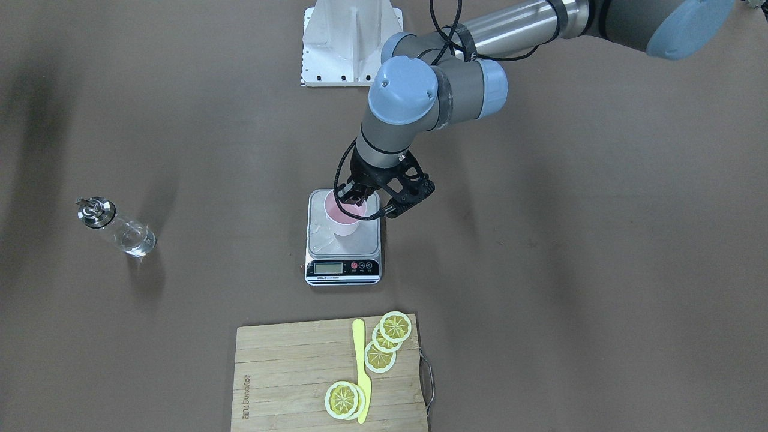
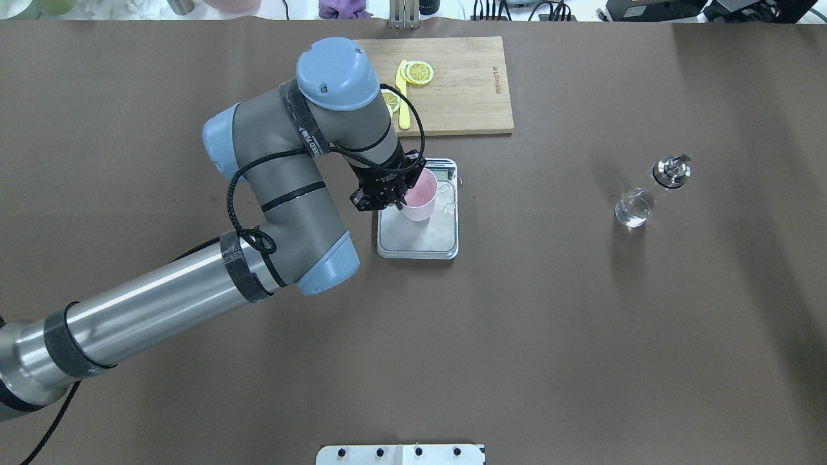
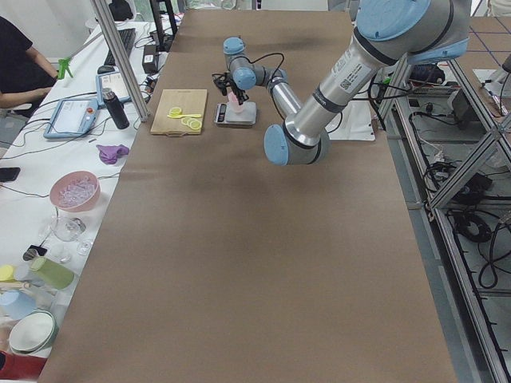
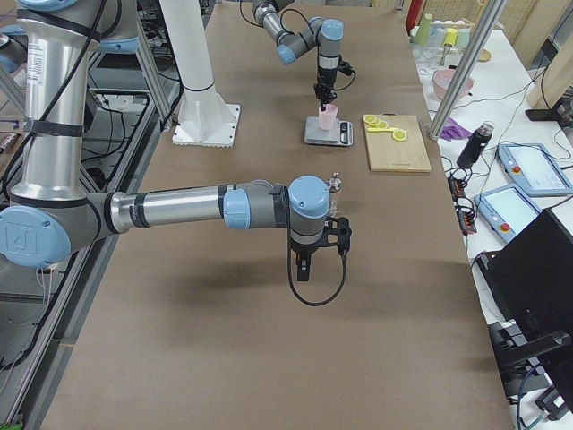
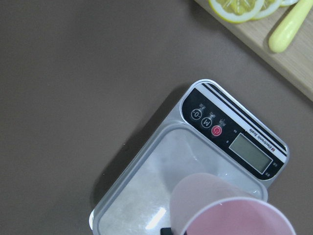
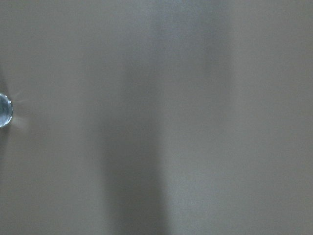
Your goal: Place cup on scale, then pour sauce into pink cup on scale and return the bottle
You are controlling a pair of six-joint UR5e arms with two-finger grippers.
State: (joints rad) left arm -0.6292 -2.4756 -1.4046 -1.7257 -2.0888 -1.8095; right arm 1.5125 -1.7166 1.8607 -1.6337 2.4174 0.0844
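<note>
Left gripper [image 1: 354, 195] pinches cup [image 1: 345, 225] rim; cup inside scale [image 1: 366, 240] edges; right gripper [image 4: 303, 269]: empty; open or closed, cannot tell.

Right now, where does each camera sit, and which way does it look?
Front: across the table, facing the robot, steeply down; left arm over scale.
Overhead: behind the robot, looking forward and down; left arm, cup, bottle.
Left side: table's end, looking along it; left arm near.
Right side: opposite end; right arm near, left far.
Left wrist: down on cup and scale; almost no robot shows.
Right wrist: down on table, bottle glinting at edge; no robot.
Front and overhead share scale, bottle and board, flipped.
</note>
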